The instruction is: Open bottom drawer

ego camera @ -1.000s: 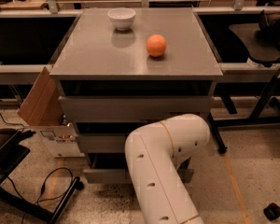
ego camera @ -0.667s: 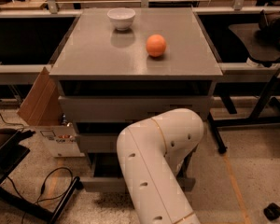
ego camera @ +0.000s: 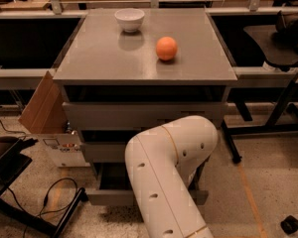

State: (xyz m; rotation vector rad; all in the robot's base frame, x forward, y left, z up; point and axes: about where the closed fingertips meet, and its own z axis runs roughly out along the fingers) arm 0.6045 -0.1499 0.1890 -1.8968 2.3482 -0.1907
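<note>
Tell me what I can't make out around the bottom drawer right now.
Camera view:
- Gripper: hidden behind the arm's white elbow, somewhere low in front of the cabinet.
- Bottom drawer: the middle of its front is covered by the elbow; only both ends show.
- Its interior: mostly blocked and in shadow.

The grey bench (ego camera: 99,58) has a flat, faintly shiny top. A white bowl (ego camera: 129,19) stands upright near its back edge, left of centre. An orange (ego camera: 166,48) rests right of centre, nearer the front than the bowl and apart from it. The bench stands on a speckled floor (ego camera: 273,182). On the floor just left of the bench is an open cardboard box (ego camera: 44,118), and nearer the camera a black cable (ego camera: 49,197) lies in a loop. The end effector is hidden behind the white arm (ego camera: 164,177), low at the bench's front.
</note>
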